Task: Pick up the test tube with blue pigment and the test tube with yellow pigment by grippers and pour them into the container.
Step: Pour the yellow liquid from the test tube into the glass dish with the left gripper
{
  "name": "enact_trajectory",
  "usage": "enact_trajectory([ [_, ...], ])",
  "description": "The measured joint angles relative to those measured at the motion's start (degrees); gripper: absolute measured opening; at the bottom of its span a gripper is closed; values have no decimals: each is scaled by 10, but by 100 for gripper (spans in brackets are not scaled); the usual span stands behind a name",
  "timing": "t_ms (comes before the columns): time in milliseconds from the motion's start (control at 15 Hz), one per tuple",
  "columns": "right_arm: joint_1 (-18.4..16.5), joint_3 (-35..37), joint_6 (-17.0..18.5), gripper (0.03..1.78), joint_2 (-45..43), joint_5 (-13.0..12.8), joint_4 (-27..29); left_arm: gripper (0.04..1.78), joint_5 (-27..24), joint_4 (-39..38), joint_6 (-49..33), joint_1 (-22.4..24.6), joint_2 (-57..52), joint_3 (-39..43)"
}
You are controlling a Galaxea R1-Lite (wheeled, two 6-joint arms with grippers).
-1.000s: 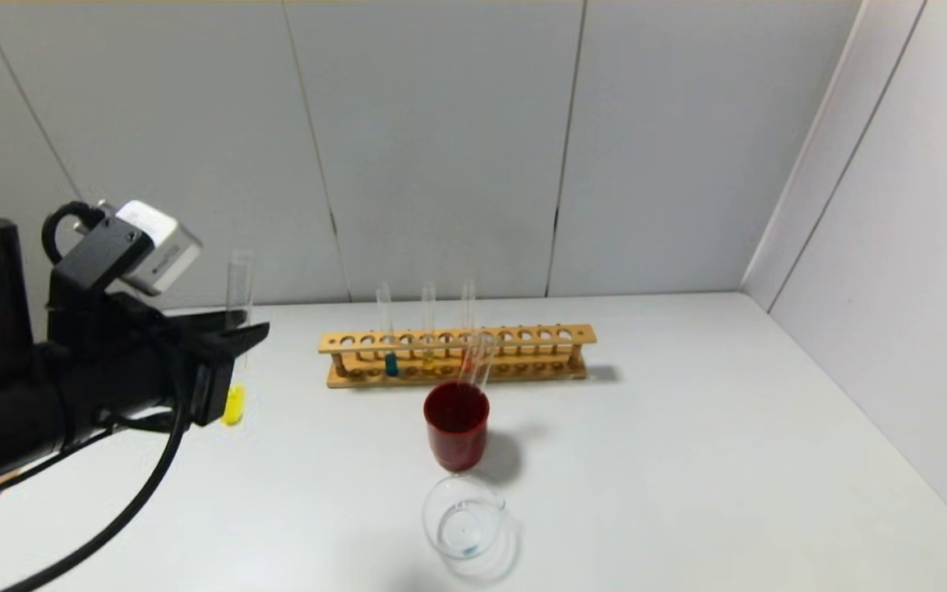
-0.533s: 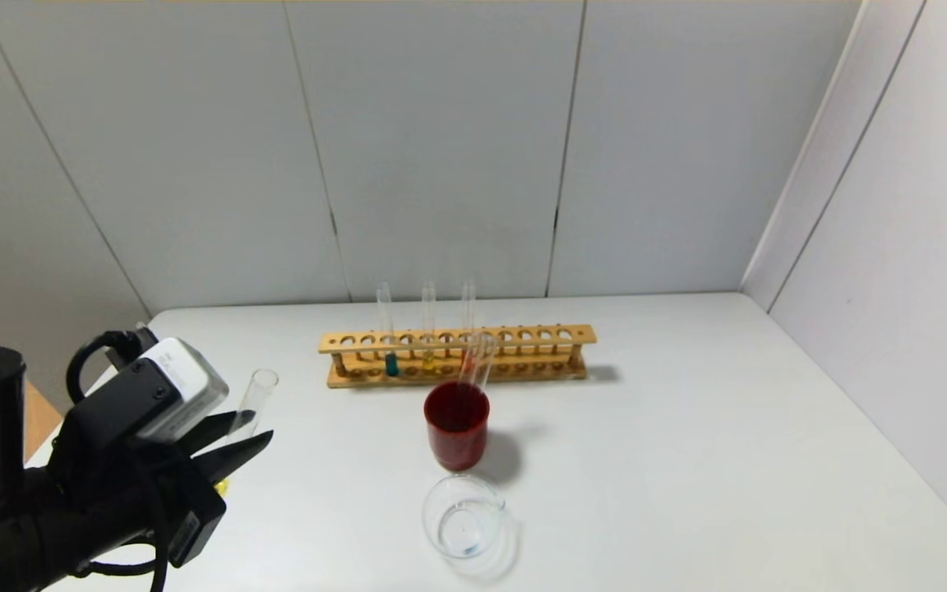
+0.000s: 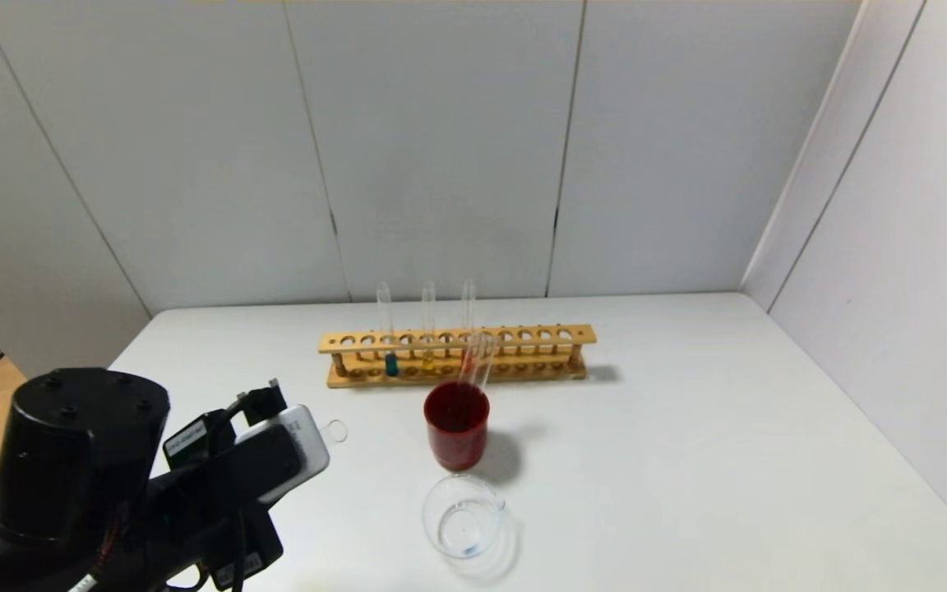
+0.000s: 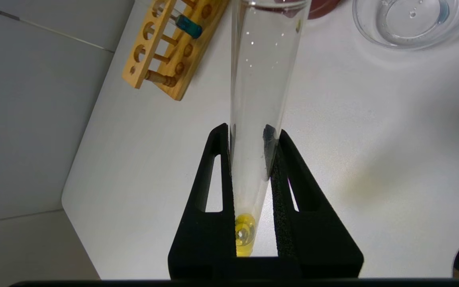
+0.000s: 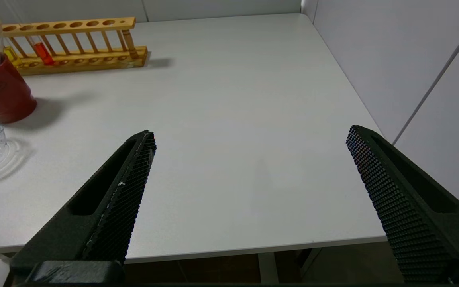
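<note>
My left gripper (image 4: 247, 131) is shut on the test tube with yellow pigment (image 4: 259, 87), around its middle. The yellow liquid (image 4: 244, 235) sits at the tube's closed end, below the fingers. In the head view the left arm is low at the front left, its wrist camera (image 3: 284, 450) hides the fingers, and only the tube's mouth (image 3: 334, 430) shows, pointing towards the red cup. The test tube with blue pigment (image 3: 391, 362) stands in the wooden rack (image 3: 523, 335); it also shows in the left wrist view (image 4: 188, 27). The clear glass container (image 3: 465, 526) stands at the front centre. My right gripper (image 5: 252, 135) is open and empty over the table's front right.
A dark-red cup (image 3: 457, 432) with an empty tube leaning in it stands between rack and container. The rack also holds an amber tube (image 3: 428, 358) and a red-liquid tube (image 5: 44, 54). Grey walls stand behind and to the right. The table's front edge (image 5: 253, 249) lies below the right gripper.
My left arm has come down and back towards the table's front left. The yellow tube has tipped from upright to a slant, mouth towards the red cup.
</note>
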Motion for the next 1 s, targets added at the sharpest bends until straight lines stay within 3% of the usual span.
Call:
enact_trajectory([
  [333, 0, 0, 0, 175, 0, 0, 0, 31, 47, -49, 4, -52, 73, -20],
  [1000, 0, 0, 0, 175, 0, 0, 0, 31, 111, -67, 122, -80, 162, -46],
])
